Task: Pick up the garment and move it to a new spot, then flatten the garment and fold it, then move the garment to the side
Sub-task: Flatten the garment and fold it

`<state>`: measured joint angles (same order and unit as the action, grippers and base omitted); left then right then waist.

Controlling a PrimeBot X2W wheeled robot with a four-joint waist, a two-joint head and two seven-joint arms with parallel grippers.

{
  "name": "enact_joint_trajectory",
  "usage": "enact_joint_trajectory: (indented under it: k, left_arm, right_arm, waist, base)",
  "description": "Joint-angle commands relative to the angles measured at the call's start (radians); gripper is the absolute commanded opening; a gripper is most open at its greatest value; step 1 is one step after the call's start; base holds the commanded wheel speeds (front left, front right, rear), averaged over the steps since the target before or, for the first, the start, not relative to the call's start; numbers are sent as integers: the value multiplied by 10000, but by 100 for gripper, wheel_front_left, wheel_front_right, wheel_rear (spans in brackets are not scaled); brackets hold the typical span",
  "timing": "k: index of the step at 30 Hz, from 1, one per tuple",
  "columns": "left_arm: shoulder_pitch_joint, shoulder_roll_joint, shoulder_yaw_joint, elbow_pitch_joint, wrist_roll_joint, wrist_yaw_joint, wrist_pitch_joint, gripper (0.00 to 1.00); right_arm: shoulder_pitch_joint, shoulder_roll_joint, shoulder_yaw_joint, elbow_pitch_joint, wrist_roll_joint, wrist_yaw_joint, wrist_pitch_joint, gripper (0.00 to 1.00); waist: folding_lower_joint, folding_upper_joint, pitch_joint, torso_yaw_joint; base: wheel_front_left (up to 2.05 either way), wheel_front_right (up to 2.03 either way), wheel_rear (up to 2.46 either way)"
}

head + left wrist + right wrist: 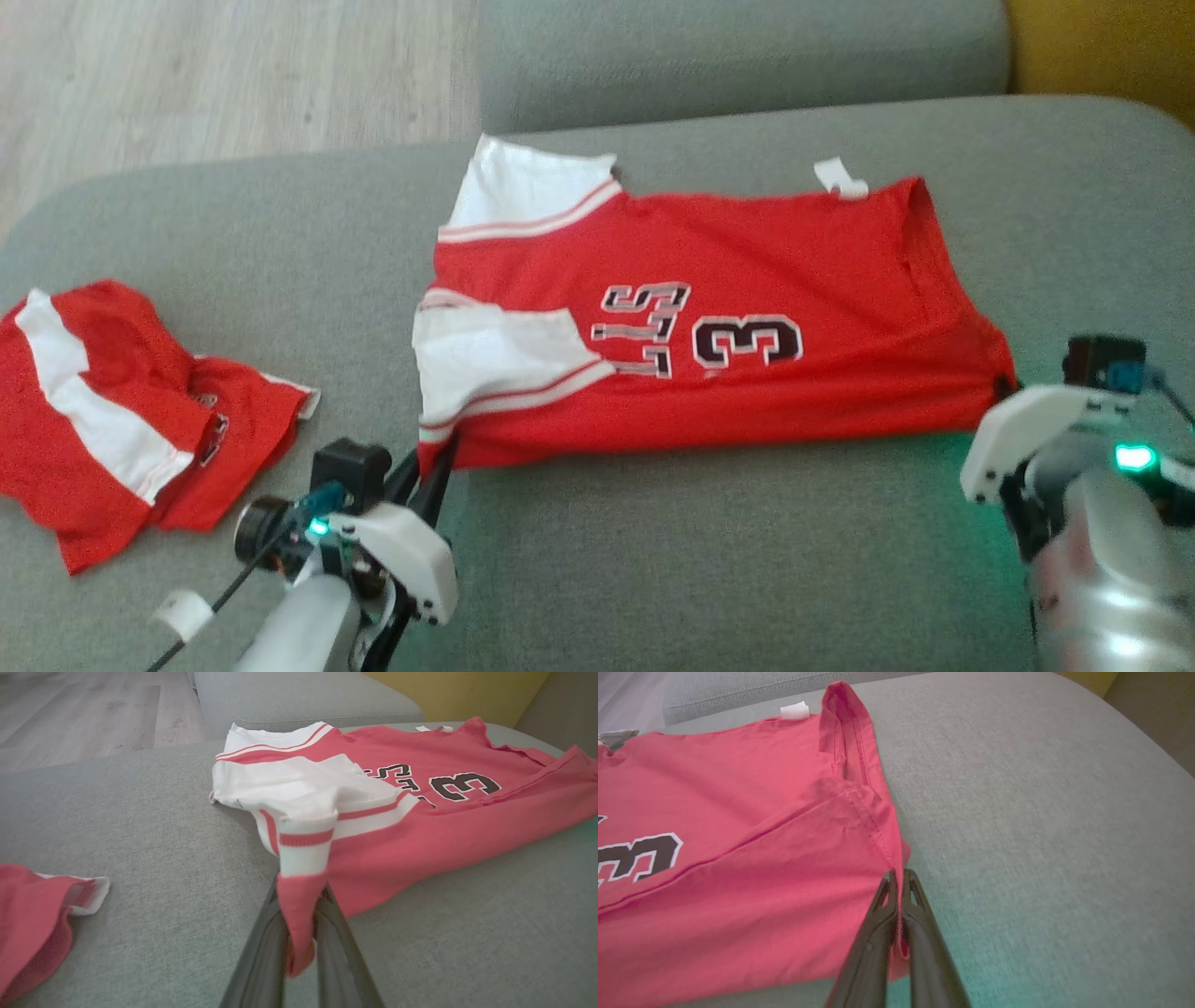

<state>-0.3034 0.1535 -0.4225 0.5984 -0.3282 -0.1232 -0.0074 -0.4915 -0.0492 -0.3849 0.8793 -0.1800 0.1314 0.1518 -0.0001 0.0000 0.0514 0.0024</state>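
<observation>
Your left pincer (301,891) is clamped narrow on the near corner of the jersey (747,280) at its white-banded end, with a tongue of red cloth drawn down between the two dark fingers. Your right pincer (900,877) is pressed tight on the near hem corner at the other end, and the stitched edge runs away from its tips. With one near corner in each pincer, the near long edge stays stretched between them. That looks like a short pull to straighten this edge. The jersey lies spread on the sofa cushion (653,560), ahead of and between the two pincers, number side up and mostly flat, but its near side is already folded over the front, and I judge that edge is still being straightened. Just ahead of the left pincer a white striped flap (299,788) is turned over onto the red body, and it would be trapped inside a fold if left that way. The hem near the right pincer is doubled over on itself, and I cannot tell whether that pincer holds both layers or only the upper one. A second red garment (103,411) lies crumpled well out to the left of the left pincer. The cushion out beyond the right pincer is bare, so that is probably the easier side for setting the folded jersey down.
</observation>
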Motion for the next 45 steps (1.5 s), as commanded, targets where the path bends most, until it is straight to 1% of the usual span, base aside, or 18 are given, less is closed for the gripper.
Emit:
enact_joint_trajectory:
  k: [1, 8, 13, 16, 17, 18, 19, 21, 25, 28, 29, 30, 32, 36, 39, 42, 45]
  left_arm:
    - [-193, 312, 291, -388, -67, 10, 16, 0]
    - [733, 710, 73, -1390, -550, -31, 789, 0]
    - [1317, 1045, -100, -2344, -813, -38, 1475, 0]
    - [1468, 1066, -72, -2675, -876, 105, 1598, 0]
    - [1454, 1021, -29, -2702, -889, 197, 1546, 0]
    - [1412, 1011, -28, -2693, -813, 287, 1458, 51]
    - [1356, 996, -27, -2655, -711, 403, 1345, 100]
    - [1214, 907, 37, -2525, -575, 648, 1027, 100]
    - [872, 655, 180, -2353, -494, 888, 233, 100]
    - [617, 501, 379, -2361, -590, 927, -432, 100]
    - [617, 501, 379, -2361, -590, 927, -432, 100]
    - [517, 489, 418, -2388, -583, 912, -656, 100]
    - [235, 481, 548, -2489, -588, 836, -1311, 100]
    - [-179, 594, 698, -2739, -582, 708, -1866, 100]
    - [-612, 710, 854, -2823, -727, 604, -1841, 100]
    - [-1523, 875, 655, -2654, -709, 350, -1363, 100]
    - [-2806, 1139, 388, -2160, -692, 120, -750, 100]
  right_arm:
    - [-40, -13, 324, -426, 161, -7, 6, 0]
    - [1461, -12, 1063, -1790, 1541, -7, 610, 0]
    - [2595, -11, 1199, -3078, 2129, -7, 1299, 0]
    - [2992, -11, 1169, -3738, 2317, -7, 1610, 0]
    - [3066, -11, 1131, -3934, 2412, -7, 1664, 4]
    - [3127, -11, 1096, -4167, 2408, -7, 1620, 76]
    - [3175, -11, 1058, -4387, 2361, -7, 1552, 100]
    - [3191, -11, 976, -4716, 2482, -7, 1372, 100]
    - [3066, -11, 871, -5247, 2810, -7, 787, 100]
    - [2877, -11, 713, -5594, 2866, -7, 236, 100]
    - [2877, -11, 713, -5594, 2866, -7, 236, 100]
    - [2796, -11, 739, -5718, 2858, -7, 30, 100]
    - [2598, -11, 970, -6019, 2924, -7, -495, 100]
    - [2370, -11, 1421, -6427, 2781, -7, -1037, 100]
    - [2110, -11, 1667, -6537, 2773, -7, -1187, 100]
    - [1720, -11, 1818, -6544, 2695, -7, -1255, 100]
    - [1216, -11, 2086, -6499, 2542, -7, -1261, 100]
  waist:
    - [1, 0, -302, -163]
    - [1, 0, -822, -340]
    - [1, 0, -858, -449]
    - [1, 0, -785, -537]
    - [1, 0, -756, -554]
    - [1, 0, -720, -582]
    - [1, 0, -680, -615]
    - [1, 0, -605, -676]
    - [1, 0, -465, -742]
    - [1, 0, -327, -786]
    - [1, 0, -327, -786]
    - [1, 0, -275, -791]
    - [1, 0, -160, -816]
    - [1, 0, 38, -892]
    - [1, 0, 312, -995]
    - [1, 0, 675, -1021]
    - [1, 0, 1110, -1130]
  base:
    - [0, 0, 0]
    - [0, 0, 0]
    - [0, 0, 0]
    - [0, 0, 0]
    - [0, 0, 0]
    - [0, 0, 0]
    - [0, 0, 0]
    - [0, 0, 0]
    - [0, 0, 0]
    - [0, 0, 0]
    - [0, 0, 0]
    - [0, 0, 0]
    - [0, 0, 0]
    - [0, 0, 0]
    - [0, 0, 0]
    - [0, 0, 0]
    - [0, 0, 0]
